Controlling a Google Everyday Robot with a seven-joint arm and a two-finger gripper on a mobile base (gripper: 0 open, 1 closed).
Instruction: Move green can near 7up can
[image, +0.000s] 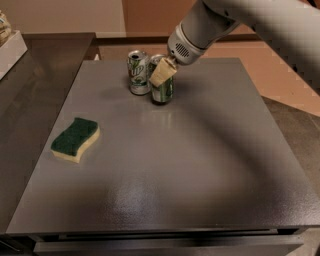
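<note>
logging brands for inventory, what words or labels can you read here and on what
"7up": green lettering on the white can, blurred, so only a likely reading.
Green can: pale label marks, too blurred to read; the gripper sits at its top and hides part of the side.
Sponge: no text.
</note>
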